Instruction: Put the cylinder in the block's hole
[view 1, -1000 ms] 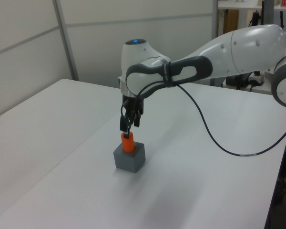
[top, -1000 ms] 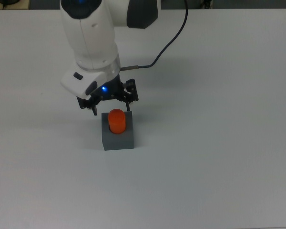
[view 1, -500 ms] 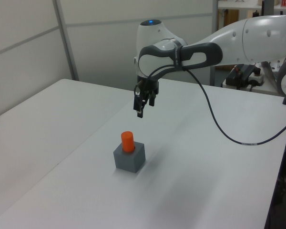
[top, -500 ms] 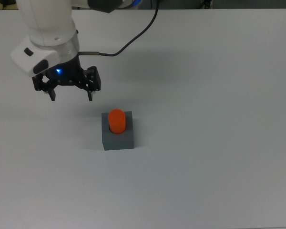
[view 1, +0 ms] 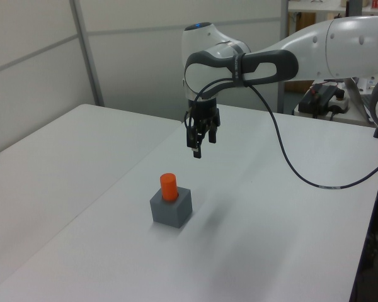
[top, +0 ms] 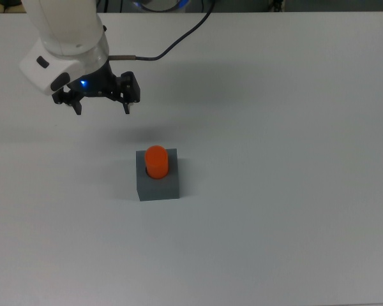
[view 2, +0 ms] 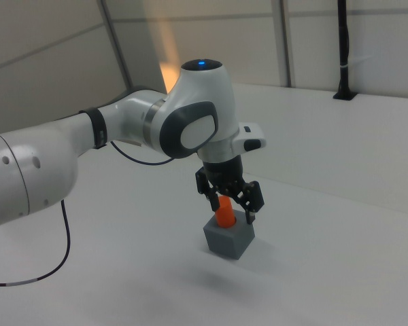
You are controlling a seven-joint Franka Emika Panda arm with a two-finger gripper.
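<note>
The orange-red cylinder (top: pixel 156 160) stands upright in the hole of the dark grey block (top: pixel 158 185), its upper part sticking out above the top face; it also shows as cylinder (view 1: pixel 169 186) in block (view 1: pixel 171 207), and as cylinder (view 2: pixel 225 212) in block (view 2: pixel 229 238). My gripper (top: pixel 103 107) hangs open and empty above the table, up and to the left of the block in the top view. In the left view the gripper (view 1: pixel 195 147) is raised well above and behind the cylinder. In the right view the gripper (view 2: pixel 231 210) overlaps the cylinder.
The white table (top: pixel 281 191) spreads around the block. A black cable (top: pixel 179 41) trails from the arm's wrist towards the table's far edge. In the left view a wall panel (view 1: pixel 44 56) stands behind the table.
The gripper, open, has left the cylinder standing in the block and risen. Over the last half second it drifted a little right and farther back in the top view.
</note>
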